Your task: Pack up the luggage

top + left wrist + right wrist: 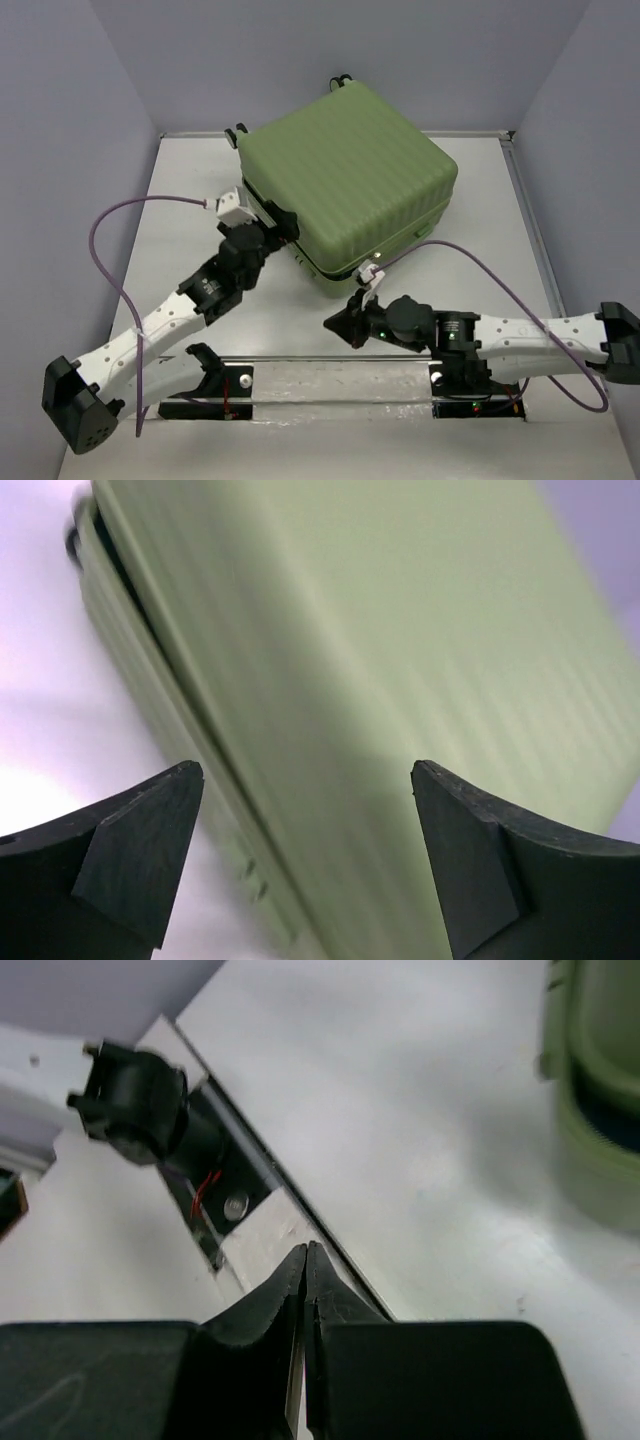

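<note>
— How much of the luggage [380,680] does your left wrist camera give you?
— A smear. It runs past the top and right edges, ribs blurred. Two small marks low on its rim I cannot make out. My left claw [305,770] is cut off by the bottom edge.
— From above, is that claw touching?
— I cannot tell. My tips are black against the side facing the table's [180,250] left edge. The wheels [236,131] toward the far edge are half hidden behind the shell.
— And your right wrist?
— Only a blurred green sliver, cut by the right edge. From above, my right arm [560,340] runs off the picture's right side.
</note>
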Controlling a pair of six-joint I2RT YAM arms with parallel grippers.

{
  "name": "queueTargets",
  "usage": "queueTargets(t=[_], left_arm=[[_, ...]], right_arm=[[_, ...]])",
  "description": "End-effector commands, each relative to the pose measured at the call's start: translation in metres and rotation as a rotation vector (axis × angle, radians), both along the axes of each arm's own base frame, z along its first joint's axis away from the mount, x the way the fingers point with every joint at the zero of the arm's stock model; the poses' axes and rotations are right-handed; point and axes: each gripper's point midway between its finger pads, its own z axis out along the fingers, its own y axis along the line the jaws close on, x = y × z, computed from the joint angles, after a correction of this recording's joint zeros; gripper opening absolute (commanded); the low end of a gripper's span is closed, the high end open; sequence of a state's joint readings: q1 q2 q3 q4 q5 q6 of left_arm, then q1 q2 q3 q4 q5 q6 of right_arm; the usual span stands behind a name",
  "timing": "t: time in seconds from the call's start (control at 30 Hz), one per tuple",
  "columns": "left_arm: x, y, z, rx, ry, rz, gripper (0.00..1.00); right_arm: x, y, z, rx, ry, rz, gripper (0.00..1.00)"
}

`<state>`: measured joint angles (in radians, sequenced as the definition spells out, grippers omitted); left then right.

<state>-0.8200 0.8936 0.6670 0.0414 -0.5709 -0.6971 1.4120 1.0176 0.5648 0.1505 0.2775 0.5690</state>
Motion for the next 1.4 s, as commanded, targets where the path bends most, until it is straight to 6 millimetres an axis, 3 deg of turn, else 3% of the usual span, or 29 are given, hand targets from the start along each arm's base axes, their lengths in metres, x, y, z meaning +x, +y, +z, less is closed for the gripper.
queueTargets(t=[0.0,0.03,0.1,0.13,0.17,0.2,0.23,0.27,0.33,0.37,0.43,0.5,0.53,0.6,0.7,0.97,1.17,1.27,1.37], left_arm=[[0.046,0.016,0.102,-0.138,-0.171,0.0,0.99],[0.066,0.043,0.106,-0.147,-0.173,0.071,0.99],[0.094,0.047,0.111,-0.192,-0.158,0.04,0.99],[0.112,0.07,0.11,-0.203,-0.153,0.087,0.99],[0.132,0.062,0.105,-0.247,-0.121,0.025,0.99],[0.143,0.064,0.1,-0.254,-0.106,-0.007,0.99],[0.154,0.073,0.097,-0.31,-0.086,-0.035,0.99],[0.166,0.076,0.098,-0.334,-0.096,-0.048,0.99],[0.197,0.084,0.081,-0.358,-0.049,-0.04,0.99],[0.214,0.092,0.061,-0.352,-0.009,-0.019,0.99],[0.234,0.101,0.073,-0.348,-0.048,-0.027,0.99],[0.255,0.096,0.067,-0.355,-0.039,-0.05,0.99],[0.263,0.108,0.068,-0.371,-0.052,-0.042,0.99],[0.283,0.111,0.063,-0.39,-0.05,-0.04,0.99],[0.305,0.106,0.056,-0.431,-0.047,-0.062,0.99],[0.333,0.095,0.021,-0.576,-0.021,-0.089,0.99],[0.345,0.084,0.038,-0.649,-0.098,-0.134,0.98],[0.346,0.081,0.051,-0.66,-0.141,-0.152,0.85],[0.345,0.087,0.073,-0.685,-0.223,-0.161,0.55]], right_arm=[[0.038,-0.043,0.005,-0.045,-0.076,-0.196,0.09],[0.043,-0.052,0.012,-0.031,-0.086,-0.22,0.11],[0.049,-0.065,0.016,-0.047,-0.105,-0.26,0.14],[0.049,-0.071,0.022,-0.031,-0.112,-0.265,0.18],[0.049,-0.074,0.022,-0.032,-0.124,-0.267,0.24],[0.049,-0.076,0.023,-0.028,-0.125,-0.267,0.24],[0.048,-0.079,0.02,-0.037,-0.125,-0.266,0.33],[0.047,-0.08,0.021,-0.036,-0.127,-0.259,0.36],[0.044,-0.081,0.015,-0.046,-0.12,-0.243,0.45],[0.043,-0.082,0.015,-0.044,-0.117,-0.237,0.48],[0.039,-0.081,0.01,-0.05,-0.111,-0.213,0.56],[0.034,-0.079,0.007,-0.054,-0.106,-0.177,0.61],[0.032,-0.078,0.005,-0.058,-0.106,-0.169,0.61],[0.029,-0.076,0.002,-0.067,-0.099,-0.146,0.66],[0.026,-0.072,0.004,-0.063,-0.091,-0.123,0.67],[0.024,-0.077,0.004,-0.047,-0.084,-0.123,0.68],[0.025,-0.086,0.006,-0.028,-0.079,-0.151,0.68],[0.025,-0.091,0.006,-0.019,-0.079,-0.162,0.68],[0.026,-0.096,0.007,-0.016,-0.075,-0.173,0.68]])
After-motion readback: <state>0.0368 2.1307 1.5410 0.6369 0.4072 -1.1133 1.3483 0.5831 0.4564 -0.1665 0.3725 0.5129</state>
